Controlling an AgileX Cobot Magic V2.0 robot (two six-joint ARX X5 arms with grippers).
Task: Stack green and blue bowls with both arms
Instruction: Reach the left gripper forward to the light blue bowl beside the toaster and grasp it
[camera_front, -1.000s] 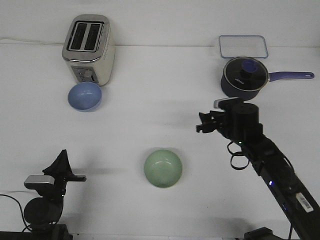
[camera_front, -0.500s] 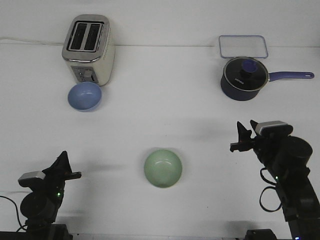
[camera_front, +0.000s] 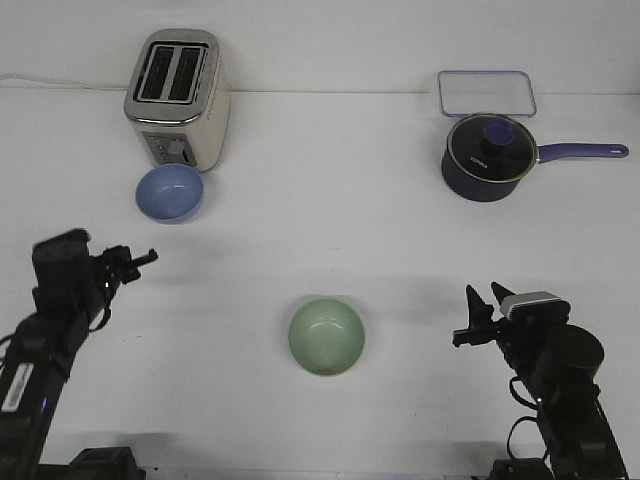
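The pale green bowl (camera_front: 326, 337) sits upright and empty on the white table at the front centre. The light blue bowl (camera_front: 169, 192) sits at the back left, right in front of the toaster. My left gripper (camera_front: 137, 258) is at the left edge, in front of the blue bowl and apart from it; its fingers are nearly closed and empty. My right gripper (camera_front: 472, 318) is at the front right, open and empty, pointing left, well to the right of the green bowl.
A silver toaster (camera_front: 178, 98) stands at the back left, touching or almost touching the blue bowl. A dark blue lidded saucepan (camera_front: 485, 155) with its handle to the right stands at the back right, with a clear lidded box (camera_front: 486, 92) behind it.
My right arm has pulled back from the middle right to the front right. My left arm has risen from the front left corner and moved back toward the blue bowl. Both bowls stay put.
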